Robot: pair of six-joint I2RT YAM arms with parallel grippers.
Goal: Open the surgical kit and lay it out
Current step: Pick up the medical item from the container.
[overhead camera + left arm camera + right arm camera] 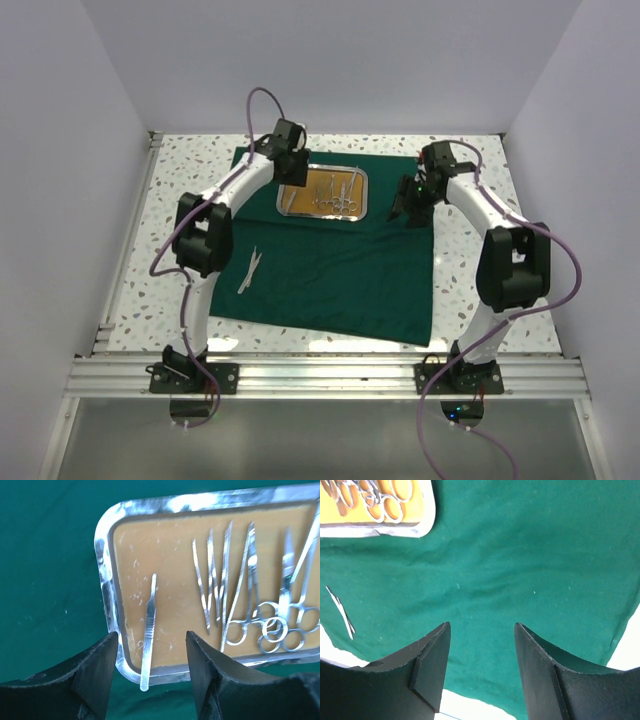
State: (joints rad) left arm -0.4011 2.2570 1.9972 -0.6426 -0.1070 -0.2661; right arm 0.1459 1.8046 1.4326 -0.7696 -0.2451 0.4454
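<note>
Bolted along the near edge of the speckled table [185, 165], the left arm [205, 235] and right arm [510, 265] reach toward the far edge. Between them a dark green cloth [340, 270] lies spread flat over the middle of the table. Two loose instruments rest on the cloth's near-left part. Toward the far edge, on the cloth, sits a steel tray [322, 216] with an orange-brown floor. It holds silver tweezers [207, 612], ring-handled scissors [285, 587] and a slim flat instrument [149, 630] whose near end overhangs the rim. The left gripper [152, 645] hangs released over the tray's left end, one finger on either side of that slim instrument, neither touching it. The right gripper [482, 630] hovers released over bare cloth just right of the tray.
</note>
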